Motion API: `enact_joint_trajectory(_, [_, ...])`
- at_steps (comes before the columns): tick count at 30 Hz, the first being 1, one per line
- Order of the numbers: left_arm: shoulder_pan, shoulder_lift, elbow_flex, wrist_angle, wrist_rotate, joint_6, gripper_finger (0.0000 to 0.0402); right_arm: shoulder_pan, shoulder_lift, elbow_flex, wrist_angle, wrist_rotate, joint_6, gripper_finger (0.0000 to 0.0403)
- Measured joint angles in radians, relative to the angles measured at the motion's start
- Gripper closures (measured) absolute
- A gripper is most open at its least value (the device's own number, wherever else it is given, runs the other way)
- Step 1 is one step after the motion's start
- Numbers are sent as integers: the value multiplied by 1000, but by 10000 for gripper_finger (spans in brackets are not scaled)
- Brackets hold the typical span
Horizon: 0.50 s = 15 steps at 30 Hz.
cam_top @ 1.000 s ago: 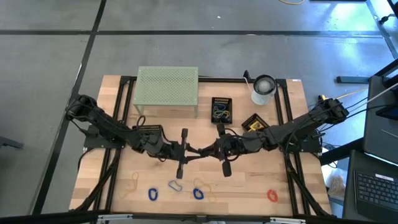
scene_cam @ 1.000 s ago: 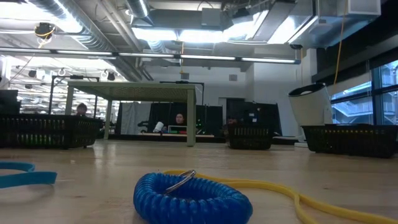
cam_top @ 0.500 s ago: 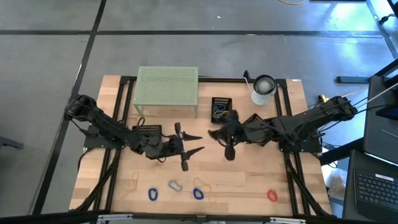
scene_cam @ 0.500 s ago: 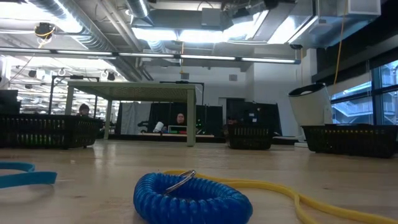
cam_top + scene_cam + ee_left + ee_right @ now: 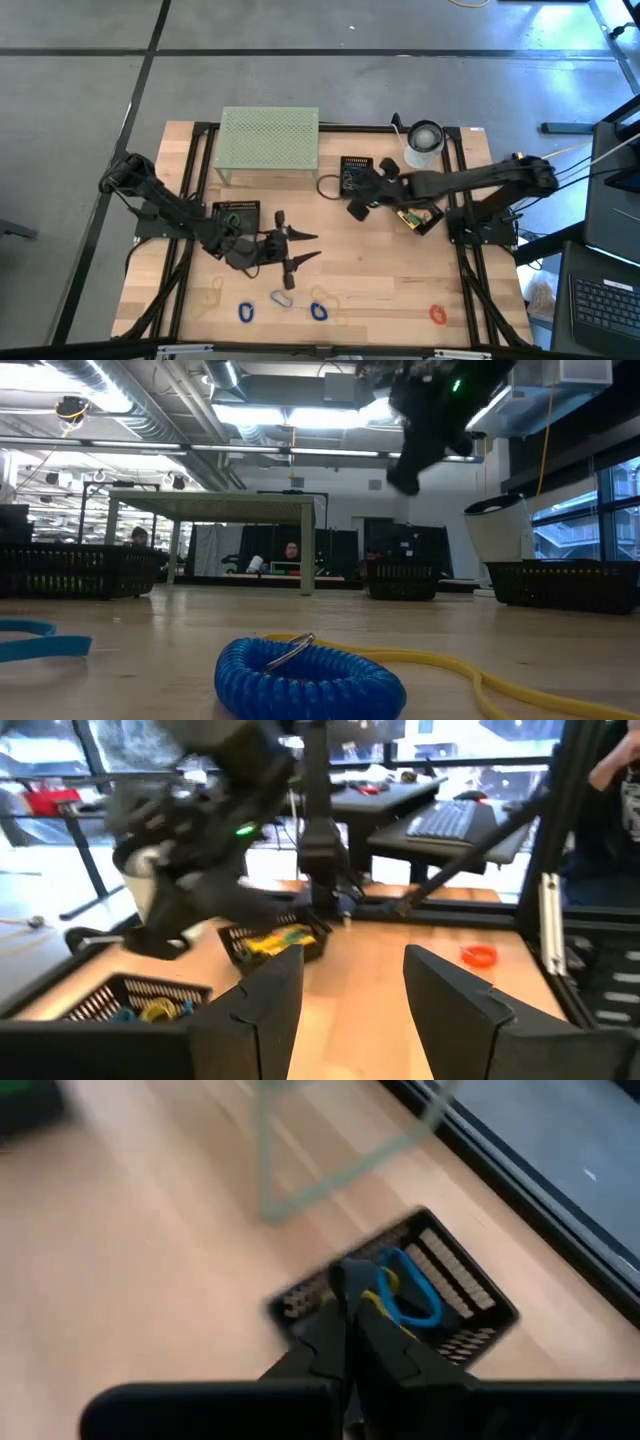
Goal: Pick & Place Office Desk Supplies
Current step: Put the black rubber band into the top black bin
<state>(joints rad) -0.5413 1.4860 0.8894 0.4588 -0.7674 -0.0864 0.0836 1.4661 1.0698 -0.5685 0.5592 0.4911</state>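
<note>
Jaws of the left gripper [image 5: 298, 250] stand spread and empty at about seven o'clock on the worktop [image 5: 400, 275], above the loop clips [image 5: 283, 299] near the six o'clock edge. Right gripper [image 5: 357, 208], jaws shut on a thin dark loop [image 5: 326, 186], hangs beside the black basket [image 5: 356, 176] at one o'clock. It should probably centre over the basket before letting go.

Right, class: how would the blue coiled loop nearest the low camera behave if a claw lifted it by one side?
The blue coiled loop looks like springy spiral cord, so it would probably sag and stretch rather than stay stiff. It seems small and light. Its metal ring might swing, and the yellow band lying against it could drag along.
</note>
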Motion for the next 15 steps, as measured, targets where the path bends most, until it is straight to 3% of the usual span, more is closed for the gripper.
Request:
enact_joint_trajectory(10, [-76, 0, 0, -167, -84, -207, 233, -205, 238, 0, 17, -88, 36, 392])
enact_joint_trajectory(15, [-107, -10, 0, -252, -88, -318, 233, -238, 279, 0, 12, -104, 89, 352])
